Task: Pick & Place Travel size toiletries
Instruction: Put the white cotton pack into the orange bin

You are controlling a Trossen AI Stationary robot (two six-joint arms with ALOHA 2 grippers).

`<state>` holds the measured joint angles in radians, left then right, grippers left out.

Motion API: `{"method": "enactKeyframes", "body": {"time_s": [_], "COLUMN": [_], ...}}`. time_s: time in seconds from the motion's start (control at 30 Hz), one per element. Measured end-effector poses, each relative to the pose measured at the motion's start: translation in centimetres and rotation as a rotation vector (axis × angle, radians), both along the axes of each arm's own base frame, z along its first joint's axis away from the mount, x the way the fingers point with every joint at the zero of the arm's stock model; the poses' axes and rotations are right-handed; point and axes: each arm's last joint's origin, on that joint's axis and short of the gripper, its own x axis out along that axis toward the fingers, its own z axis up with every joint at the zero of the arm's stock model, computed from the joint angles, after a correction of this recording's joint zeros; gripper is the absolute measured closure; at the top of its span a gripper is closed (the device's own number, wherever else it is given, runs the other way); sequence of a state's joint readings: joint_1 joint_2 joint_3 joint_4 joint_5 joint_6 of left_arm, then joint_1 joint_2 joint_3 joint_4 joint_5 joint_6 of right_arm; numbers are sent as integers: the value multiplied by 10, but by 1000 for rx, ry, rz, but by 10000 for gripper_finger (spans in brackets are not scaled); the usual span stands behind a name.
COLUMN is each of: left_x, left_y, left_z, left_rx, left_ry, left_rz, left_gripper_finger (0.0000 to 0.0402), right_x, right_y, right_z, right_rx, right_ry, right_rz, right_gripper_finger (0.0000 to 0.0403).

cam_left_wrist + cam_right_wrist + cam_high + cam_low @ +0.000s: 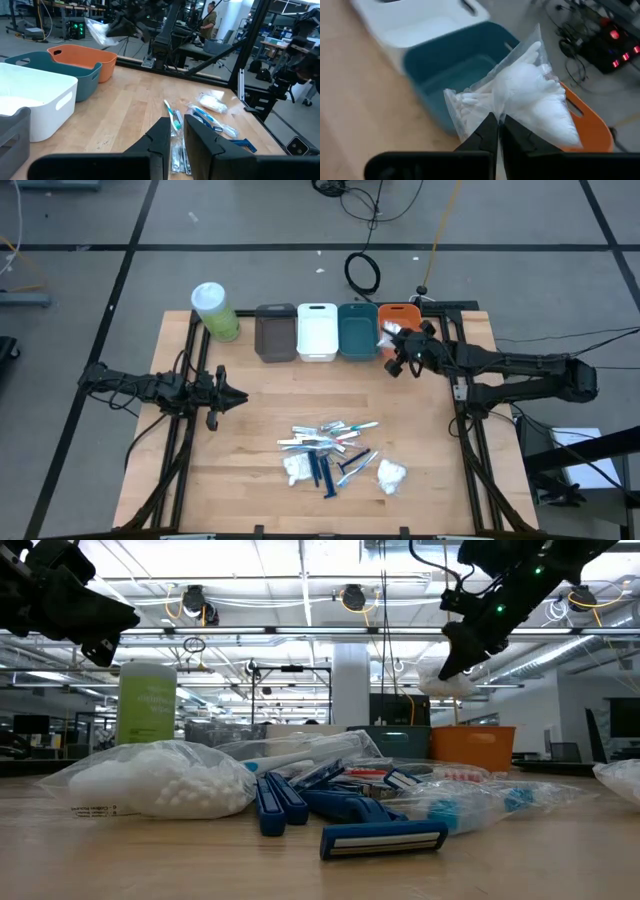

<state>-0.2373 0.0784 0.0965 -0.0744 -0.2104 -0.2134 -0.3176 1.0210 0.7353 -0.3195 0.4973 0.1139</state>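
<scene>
The travel size toiletries lie in a heap at the table's near middle: slim sticks, dark blue razors and two white pouches. My right gripper is shut on a third white crinkly pouch and holds it in the air over the orange bin, close to the teal bin. My left gripper waits level at the table's left side, slightly open with nothing in it. My right gripper pinches the pouch between its two fingers on a gathered crease of the clear film, between two bulging parts. The fingers slant down, coming from the table's right side. The pouch is lifted clear and sags beyond the fingertips above the orange bin.
Along the far edge stand a pale-green cylinder with a white lid, then a grey bin, a white bin, the teal bin and the orange bin. Bare wood lies between the bins and the heap.
</scene>
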Motion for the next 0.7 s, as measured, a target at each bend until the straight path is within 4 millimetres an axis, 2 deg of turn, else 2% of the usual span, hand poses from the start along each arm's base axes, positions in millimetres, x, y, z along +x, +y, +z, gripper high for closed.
{"method": "enactKeyframes", "body": {"time_s": [0.27,0.6,0.7], "left_x": [0,0,0], "left_y": [0,0,0], "left_z": [0,0,0], "left_rx": [0,0,0], "left_ry": [0,0,0], "left_rz": [0,0,0], "left_gripper_finger": [350,350,350], "right_x": [-14,-26,-25], "right_y": [-29,-58,-68], "right_z": [0,-4,-10], "right_rx": [23,78,148], "right_ry": [-23,-69,-102], "right_rz": [-166,-255,-220], "right_gripper_finger": [399,399,399]}}
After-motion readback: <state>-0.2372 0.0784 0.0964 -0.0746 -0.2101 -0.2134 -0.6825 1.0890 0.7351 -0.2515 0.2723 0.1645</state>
